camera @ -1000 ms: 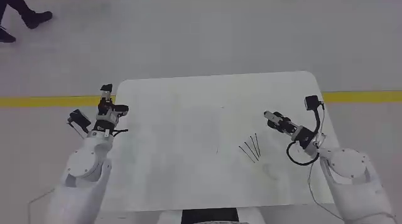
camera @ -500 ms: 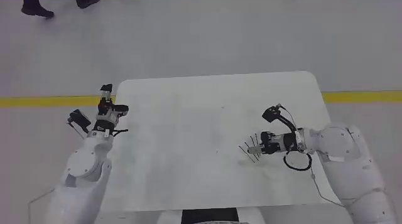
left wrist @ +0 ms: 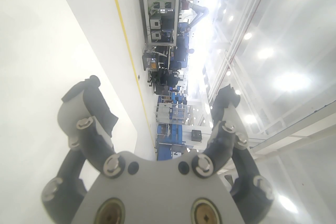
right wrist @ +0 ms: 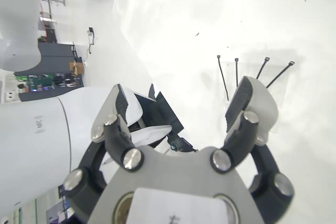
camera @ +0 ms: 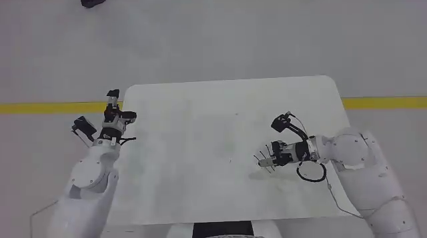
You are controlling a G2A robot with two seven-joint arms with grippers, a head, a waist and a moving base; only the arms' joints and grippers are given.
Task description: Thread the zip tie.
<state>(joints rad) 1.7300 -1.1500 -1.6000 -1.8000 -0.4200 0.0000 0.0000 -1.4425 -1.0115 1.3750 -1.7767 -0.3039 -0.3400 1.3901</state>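
Several thin black zip ties point(camera: 264, 155) lie side by side on the white table point(camera: 200, 125), right of its middle; their square heads show in the right wrist view, zip ties point(right wrist: 223, 78). My right gripper point(camera: 265, 162) hangs low over their near ends, open, with nothing between its ribbed pads point(right wrist: 240, 95); one finger covers part of the ties. My left gripper point(camera: 112, 99) is at the table's left edge, raised and pointing away from the ties. It is open and empty, gripper point(left wrist: 160, 89).
The table's near edge point(right wrist: 131, 46) runs well away from the right gripper. Bare tabletop stretches between the two arms. A yellow floor line point(camera: 40, 107) passes behind the table.
The right arm swung in from the table's right side and came down over the zip ties, then edged slightly left. The left arm kept still.
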